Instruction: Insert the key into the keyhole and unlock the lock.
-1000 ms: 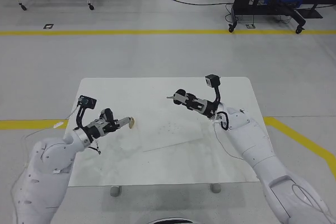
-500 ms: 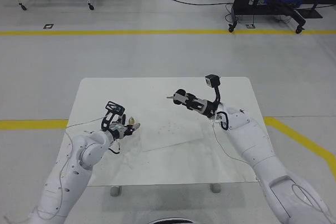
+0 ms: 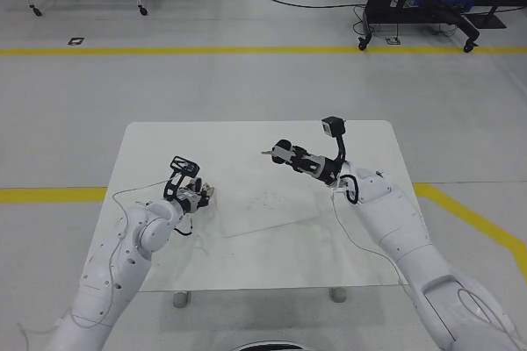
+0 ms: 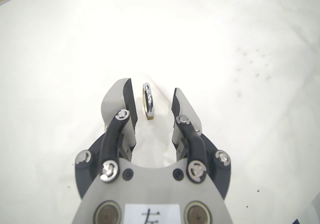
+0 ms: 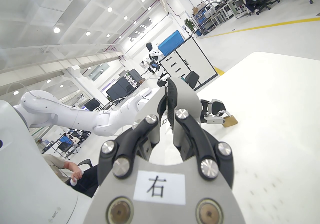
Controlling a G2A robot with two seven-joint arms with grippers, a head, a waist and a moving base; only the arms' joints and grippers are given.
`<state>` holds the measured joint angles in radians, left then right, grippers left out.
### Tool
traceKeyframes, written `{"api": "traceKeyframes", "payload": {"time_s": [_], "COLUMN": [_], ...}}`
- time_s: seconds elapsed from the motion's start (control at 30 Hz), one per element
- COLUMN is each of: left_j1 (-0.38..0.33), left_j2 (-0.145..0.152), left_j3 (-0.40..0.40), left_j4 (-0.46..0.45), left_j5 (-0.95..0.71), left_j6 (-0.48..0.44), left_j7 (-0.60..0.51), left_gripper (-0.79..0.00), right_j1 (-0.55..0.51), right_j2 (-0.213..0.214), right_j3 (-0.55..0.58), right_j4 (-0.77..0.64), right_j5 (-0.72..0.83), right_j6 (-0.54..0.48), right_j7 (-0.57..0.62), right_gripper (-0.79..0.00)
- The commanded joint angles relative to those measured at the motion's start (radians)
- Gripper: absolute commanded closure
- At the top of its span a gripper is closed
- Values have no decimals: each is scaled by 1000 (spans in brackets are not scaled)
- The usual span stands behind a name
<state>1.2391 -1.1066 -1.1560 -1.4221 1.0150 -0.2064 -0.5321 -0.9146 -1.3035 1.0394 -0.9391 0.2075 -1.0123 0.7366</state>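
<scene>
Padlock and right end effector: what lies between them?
Nothing. In the top view, only bare table separates the padlock from the right end effector, which grips the key.

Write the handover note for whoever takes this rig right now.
Left gripper: open, one finger on either side of the padlock, which rests on the table and is not gripped.
Right gripper: shut, held above the table, with the thin key sticking out of it.
Done: the key is in the gripper.
Left: grip the padlock, bring the key to the keyhole, insert it and turn.
</scene>
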Motion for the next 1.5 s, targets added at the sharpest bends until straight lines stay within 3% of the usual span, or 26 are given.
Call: {"api": "traceKeyframes", "payload": {"time_s": [0.0, 0.03, 0.4, 0.6, 0.8, 1.17, 1.3, 1.47], "left_j1": [-4, -6, -25, -22, -53, -49, -107, -257], "left_j2": [-2, -3, -17, -26, -28, -30, -41, -58], "left_j3": [4, 6, -10, -100, -162, -158, -162, -122], "left_j4": [7, 10, 56, 102, 168, 169, 263, 459], "left_j5": [11, 14, -94, -482, -875, -898, -1185, -1360], "left_j6": [12, 18, 42, -8, -35, -29, 114, 316], "left_j7": [-5, -3, 67, 42, -184, -191, -386, -593], "left_gripper": [-49, 0, 0, 0, 0, 0, 0, 0], "right_j1": [0, 0, 0, 0, 0, 0, -24, -67], "right_j2": [0, 0, 0, 0, 0, 0, 1, 10], "right_j3": [0, 0, 0, 0, 0, 0, 13, 54], "right_j4": [0, 0, 0, 0, 0, 0, -32, -82], "right_j5": [0, 0, 0, 0, 0, 0, 5, -6], "right_j6": [0, 0, 0, 0, 0, 0, 26, 29], "right_j7": [0, 0, 0, 0, 0, 0, -54, -140], "right_gripper": [0, 0, 0, 0, 0, 0, 0, 0]}}
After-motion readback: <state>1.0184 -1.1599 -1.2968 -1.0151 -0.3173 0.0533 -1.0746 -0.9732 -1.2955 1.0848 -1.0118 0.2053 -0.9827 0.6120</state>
